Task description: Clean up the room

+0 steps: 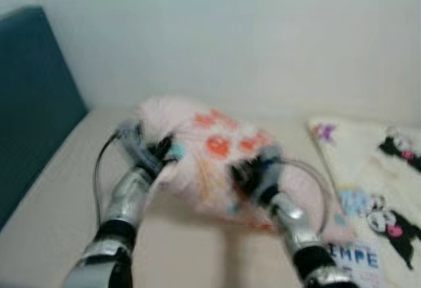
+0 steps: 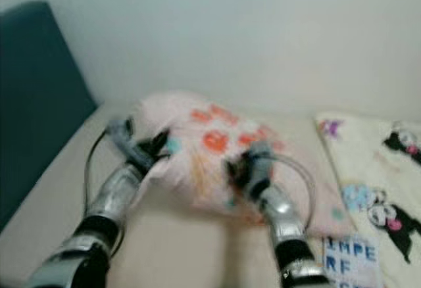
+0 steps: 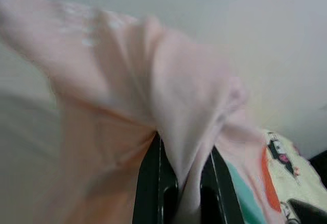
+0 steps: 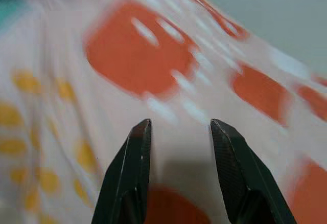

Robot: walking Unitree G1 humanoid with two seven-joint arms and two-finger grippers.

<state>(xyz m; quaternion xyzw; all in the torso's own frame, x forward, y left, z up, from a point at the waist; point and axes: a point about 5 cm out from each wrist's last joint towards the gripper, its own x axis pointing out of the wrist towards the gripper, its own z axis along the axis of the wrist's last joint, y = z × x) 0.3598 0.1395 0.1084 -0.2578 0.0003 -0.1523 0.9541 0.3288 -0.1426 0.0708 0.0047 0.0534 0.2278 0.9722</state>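
A fluffy pink pillow point(image 1: 217, 150) with orange, teal and yellow prints lies on the beige bed point(image 1: 59, 202) against the wall. My left gripper point(image 1: 164, 151) is at the pillow's left edge, shut on a fold of the pink fabric point(image 3: 189, 147) that is pinched between its black fingers point(image 3: 148, 183). At the pillow's front right side my right gripper point(image 1: 247, 173) stands open. Its fingertips point(image 4: 135, 147) are spread close to the orange-printed cover point(image 4: 138, 50), with no fabric between them.
A cream blanket point(image 1: 375, 189) printed with black cartoon figures covers the bed's right side, touching the pillow. A teal headboard point(image 1: 33, 104) rises at the left. A pale wall point(image 1: 250, 31) closes the far side.
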